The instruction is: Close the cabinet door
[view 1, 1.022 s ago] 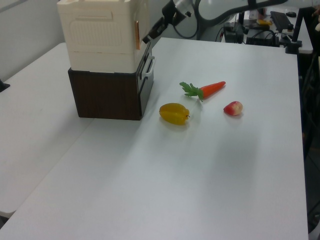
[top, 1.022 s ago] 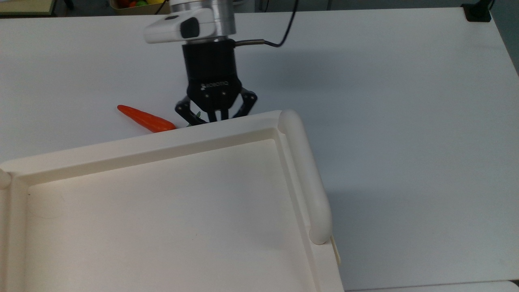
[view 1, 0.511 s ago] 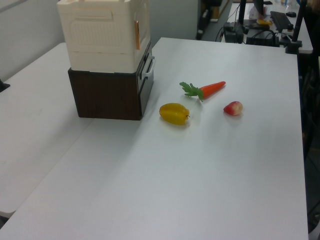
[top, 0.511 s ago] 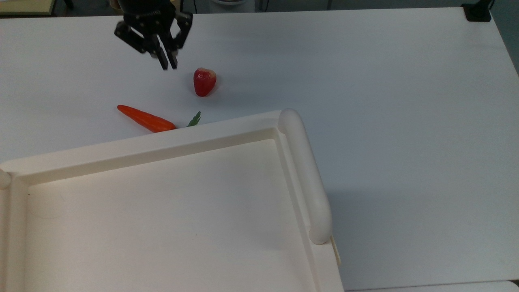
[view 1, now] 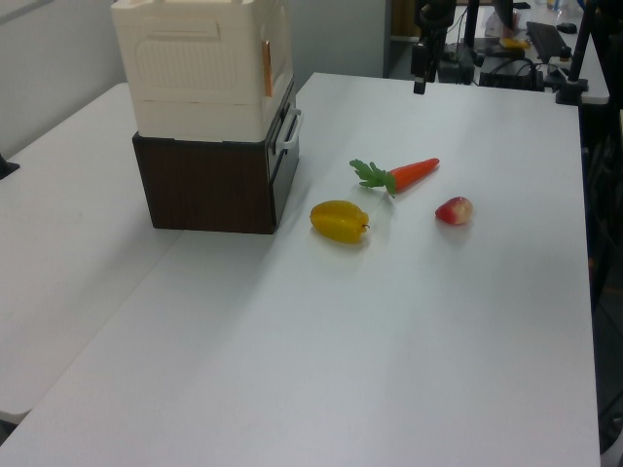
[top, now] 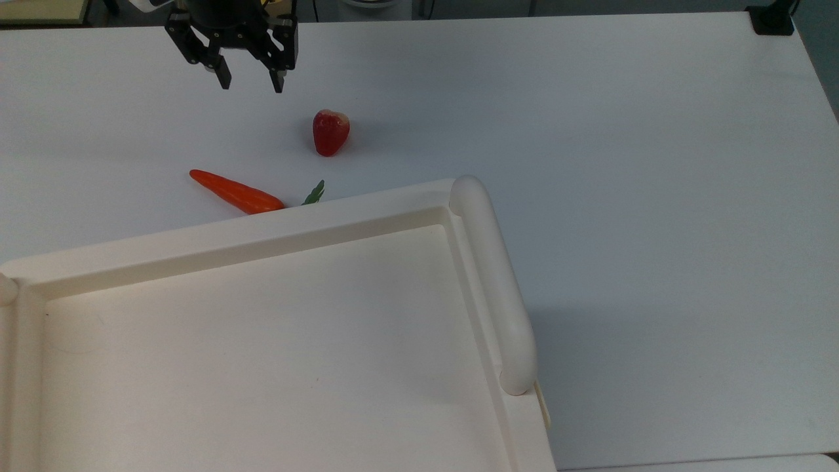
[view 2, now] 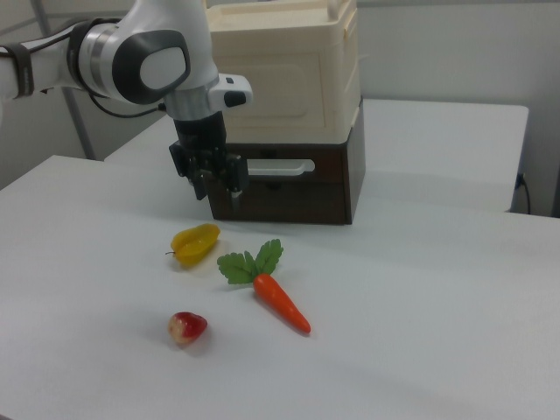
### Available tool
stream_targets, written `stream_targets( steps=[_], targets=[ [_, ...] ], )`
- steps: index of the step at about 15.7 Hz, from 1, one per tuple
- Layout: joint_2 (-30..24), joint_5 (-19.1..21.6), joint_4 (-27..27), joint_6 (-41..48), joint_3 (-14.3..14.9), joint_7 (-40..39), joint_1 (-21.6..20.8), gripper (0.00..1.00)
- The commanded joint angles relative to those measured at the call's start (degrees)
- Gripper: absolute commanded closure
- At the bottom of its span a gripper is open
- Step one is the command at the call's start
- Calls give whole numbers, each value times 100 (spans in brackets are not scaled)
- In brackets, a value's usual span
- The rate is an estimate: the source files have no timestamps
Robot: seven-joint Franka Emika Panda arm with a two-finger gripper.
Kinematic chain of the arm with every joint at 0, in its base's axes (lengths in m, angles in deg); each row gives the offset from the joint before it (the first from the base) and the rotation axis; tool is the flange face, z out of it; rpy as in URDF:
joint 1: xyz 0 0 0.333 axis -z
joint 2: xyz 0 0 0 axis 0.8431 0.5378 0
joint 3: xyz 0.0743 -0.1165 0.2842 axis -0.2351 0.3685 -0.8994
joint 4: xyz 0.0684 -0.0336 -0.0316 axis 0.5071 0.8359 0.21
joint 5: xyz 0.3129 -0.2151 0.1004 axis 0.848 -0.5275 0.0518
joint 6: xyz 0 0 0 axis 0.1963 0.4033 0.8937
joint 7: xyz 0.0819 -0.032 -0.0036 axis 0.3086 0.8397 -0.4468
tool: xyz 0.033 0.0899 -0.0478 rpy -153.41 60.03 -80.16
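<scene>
Cream plastic dominates the top view, where the cabinet shows its recessed tray top and a thick rounded rail at about 3 o'clock of that tray. The side views show what lies beneath: a cream upper unit on a dark brown base, with a pale bar handle across the brown front in the right view. Which panel is the cabinet door cannot be told from these pictures, nor whether it sits fully shut. The gripper hangs at 11 o'clock in the top view, above the white table, its two fingers spread apart and holding nothing; in the right view it appears in front of the brown base, just off the handle's end. One carrot, one red fruit and one yellow fruit lie on the table in the right view, three items in all. The top view shows the carrot and the red fruit, with the carrot's green leaves partly hidden behind the cabinet's rim.
</scene>
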Motion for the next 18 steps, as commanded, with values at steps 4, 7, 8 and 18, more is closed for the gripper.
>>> stream_targets(
  steps=[4,7,8,18],
  targets=[
    [-593,-800,436,342,-84,964,5,0],
    [-734,-783,559,385,-50,378,32,0],
    [-752,-748,559,385,-32,227,49,0],
    [-761,-572,383,394,-23,-29,418,0]
  ],
)
